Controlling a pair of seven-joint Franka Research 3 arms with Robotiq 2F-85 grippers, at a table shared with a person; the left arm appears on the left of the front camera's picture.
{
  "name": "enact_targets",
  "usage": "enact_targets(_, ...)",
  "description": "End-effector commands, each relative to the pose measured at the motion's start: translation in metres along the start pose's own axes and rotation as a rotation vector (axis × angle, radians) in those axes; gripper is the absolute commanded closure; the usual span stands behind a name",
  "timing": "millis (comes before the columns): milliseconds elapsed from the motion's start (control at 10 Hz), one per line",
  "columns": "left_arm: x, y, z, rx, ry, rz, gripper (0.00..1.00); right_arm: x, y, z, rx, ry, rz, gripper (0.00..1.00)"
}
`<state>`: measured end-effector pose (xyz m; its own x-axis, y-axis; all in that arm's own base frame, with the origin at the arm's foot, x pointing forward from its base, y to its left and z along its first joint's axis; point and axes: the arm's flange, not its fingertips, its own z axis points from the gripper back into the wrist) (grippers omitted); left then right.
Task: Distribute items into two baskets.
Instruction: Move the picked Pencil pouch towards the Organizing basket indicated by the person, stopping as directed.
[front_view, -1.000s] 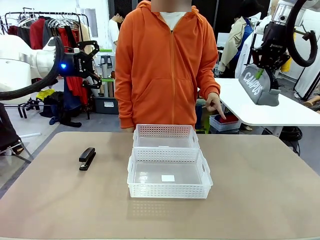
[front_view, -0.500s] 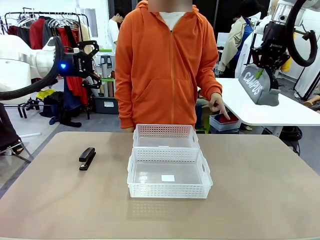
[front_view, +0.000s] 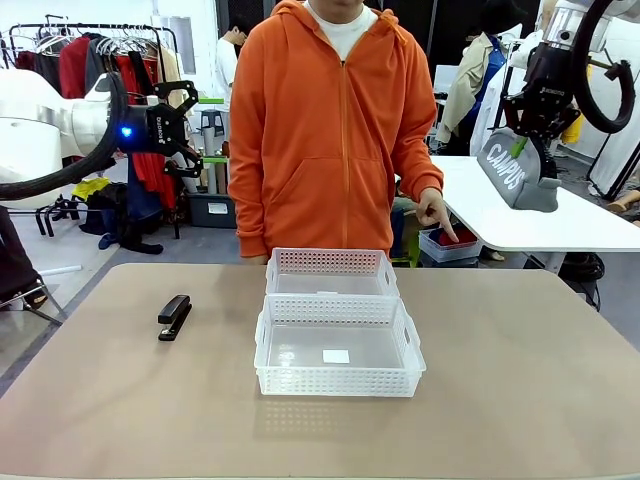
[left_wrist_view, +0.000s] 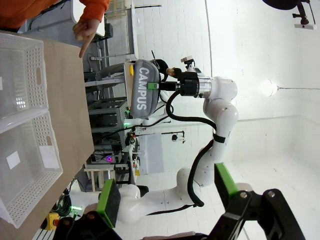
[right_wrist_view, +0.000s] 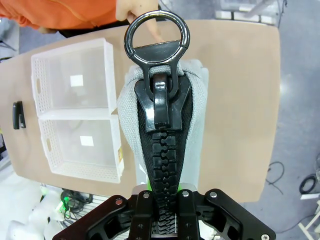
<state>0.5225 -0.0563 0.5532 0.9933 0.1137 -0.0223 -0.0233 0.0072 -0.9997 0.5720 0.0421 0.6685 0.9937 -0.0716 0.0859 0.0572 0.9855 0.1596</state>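
Holding the pouch (front_view: 518, 172) by the middle of its zipper side in tight right jaws, high beyond the tabletop's (front_view: 520, 390) far right corner; hanging left jaws wide and empty past the far left corner. Probably needing swinging in and lowering over one basket (front_view: 336, 381) next, leaving the stapler (front_view: 174, 317) near the left edge for later

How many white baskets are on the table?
2. The near basket sits in the middle of the table, on the robot's side. The far basket sits right behind it, in front of the person. None seems hidden.
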Motion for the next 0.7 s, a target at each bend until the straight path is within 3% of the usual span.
enact_targets(0,-0.0004,-0.0022,0.0012,-0.004,-0.003,-0.002,0.0,-0.0013,0.0012,0.003,0.001,-0.004,0.002,1.0)
enact_targets(600,-0.0004,-0.0022,0.0012,-0.004,-0.003,-0.002,0.0,-0.0013,0.0012,0.003,0.001,-0.004,0.002,1.0)
